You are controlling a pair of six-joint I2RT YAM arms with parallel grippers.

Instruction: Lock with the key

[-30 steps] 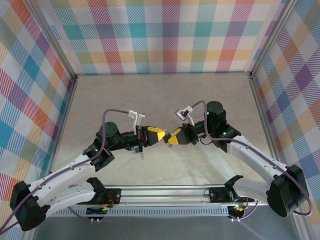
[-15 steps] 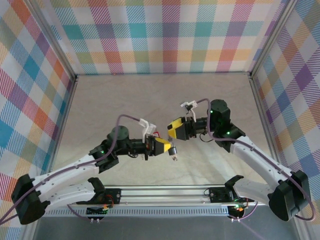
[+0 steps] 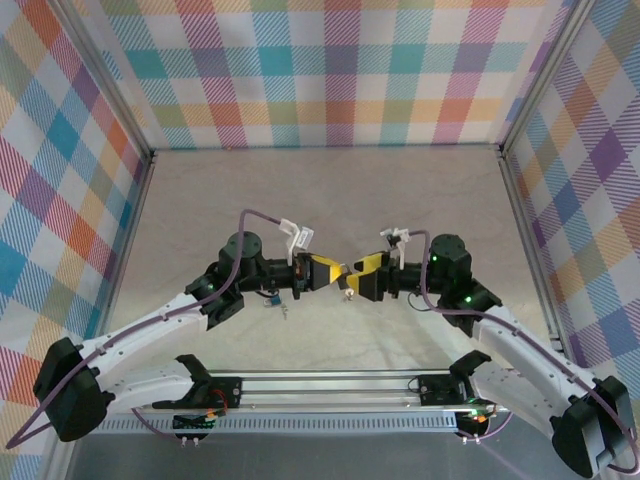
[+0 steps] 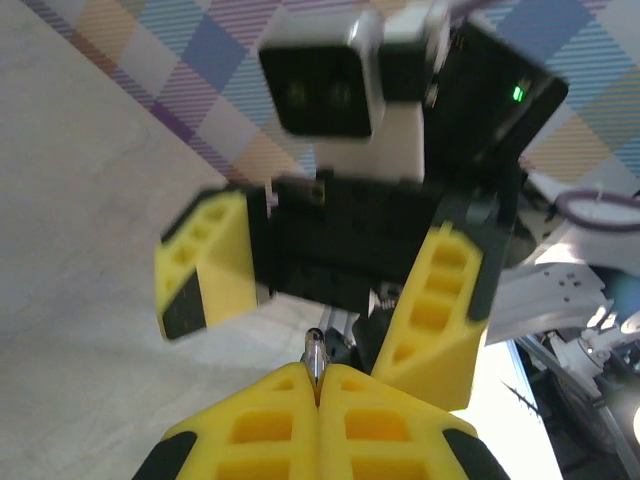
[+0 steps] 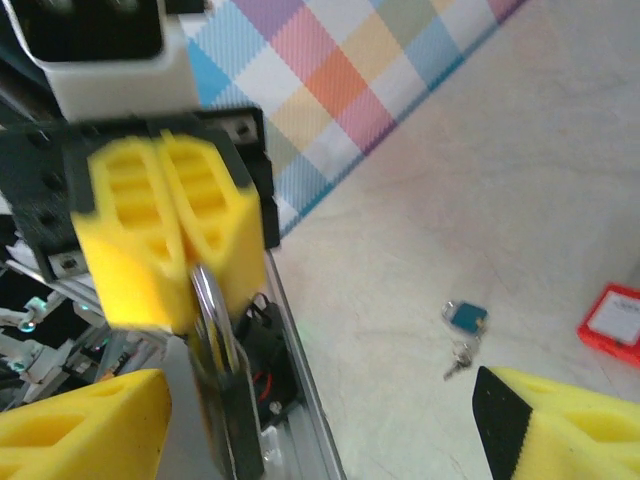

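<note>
- The left arm (image 3: pixel 150 330) reaches up from its base with the elbow bent and the forearm level, pointing across toward the other arm; the left gripper (image 3: pixel 335 268) hangs above the pale table (image 3: pixel 320 190)
- The right arm (image 3: pixel 520 340) mirrors it, forearm turned inward; the right gripper (image 3: pixel 362 272) faces the left one nose to nose, tips almost meeting
- The left gripper's (image 4: pixel 318 372) yellow ribbed jaws are pressed together, pinching the silver shackle of a dark metal padlock (image 5: pixel 232 420); in the left wrist view the shackle's tip pokes out just past the seam between them
- The padlock hangs straight down below the left jaws, its body blurred in the right wrist view
- The right gripper's (image 5: pixel 320 385) jaws are spread wide; the padlock sits in the space between them, near one jaw and well apart from the other, with a gap visible on both sides
- A small metal key on a ring with a blue plastic tag (image 5: pixel 462 325) lies flat on the table, held by neither gripper; from above, the key (image 3: pixel 272 298) is under the left wrist, back from the tips of the left jaws
- A flat red square object with a white face (image 5: pixel 612 318) lies on the table just beyond the key, cut off by the picture's edge
</note>
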